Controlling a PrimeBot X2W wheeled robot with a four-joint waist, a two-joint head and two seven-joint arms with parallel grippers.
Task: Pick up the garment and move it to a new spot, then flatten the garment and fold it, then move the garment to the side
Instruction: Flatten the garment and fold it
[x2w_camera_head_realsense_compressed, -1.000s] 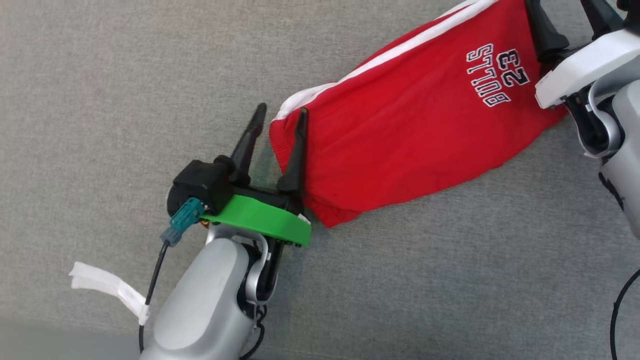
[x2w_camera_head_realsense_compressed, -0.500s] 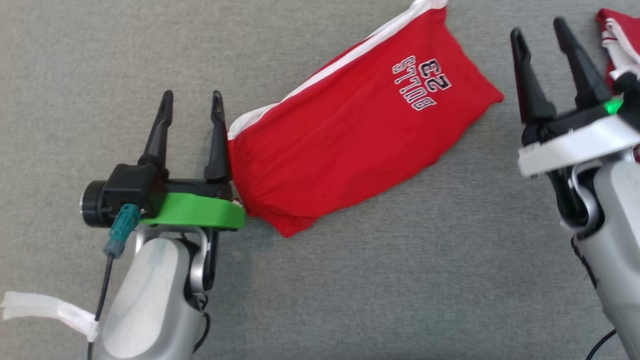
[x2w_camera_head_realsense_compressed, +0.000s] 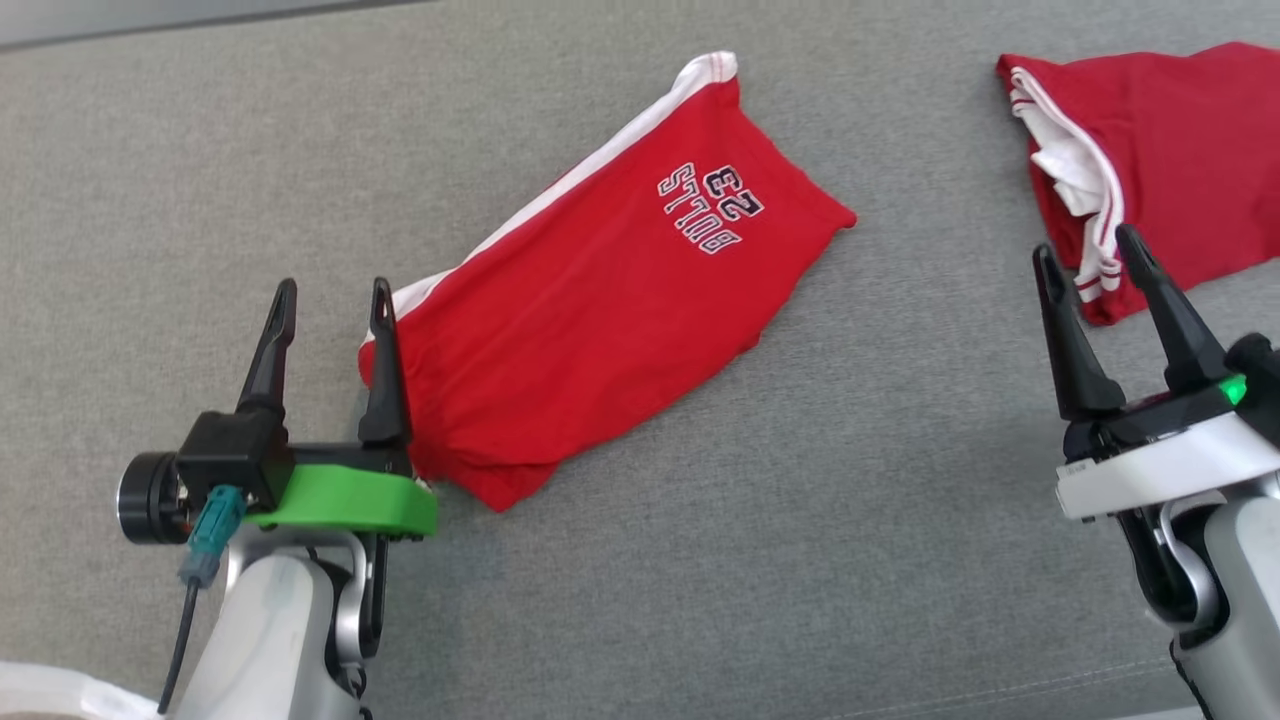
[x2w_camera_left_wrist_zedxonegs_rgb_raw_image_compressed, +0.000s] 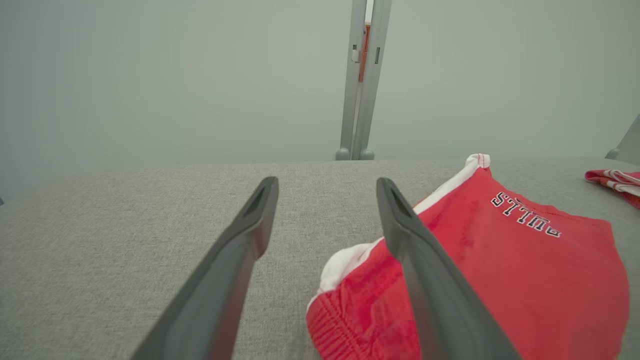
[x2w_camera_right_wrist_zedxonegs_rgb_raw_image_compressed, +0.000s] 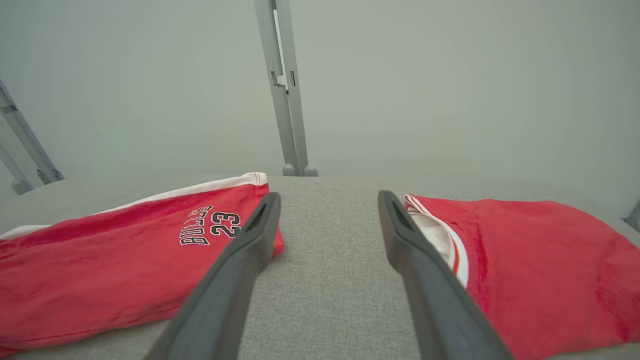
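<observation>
Garment (x2w_camera_head_realsense_compressed: 600, 300): red, folded, with a white side stripe, lying flat and slanted on the grey cloth surface (x2w_camera_head_realsense_compressed: 850, 520) (its lettering reads upside down in the head view).
Left gripper (x2w_camera_head_realsense_compressed: 332, 290): fingers spread wide, holding nothing, the inner finger just beside the garment's elastic end.
Right gripper (x2w_camera_head_realsense_compressed: 1085, 242): spread wide and empty, over bare surface between the garment and a second red garment (x2w_camera_head_realsense_compressed: 1180, 150).

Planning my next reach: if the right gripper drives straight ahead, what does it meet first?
Can't tell whether it meets anything: the white-trimmed edge of the second red garment lines up with the outer finger of the right gripper; between the fingers, bare grey surface lies ahead. The gripper's height above the cloth is unclear.
</observation>
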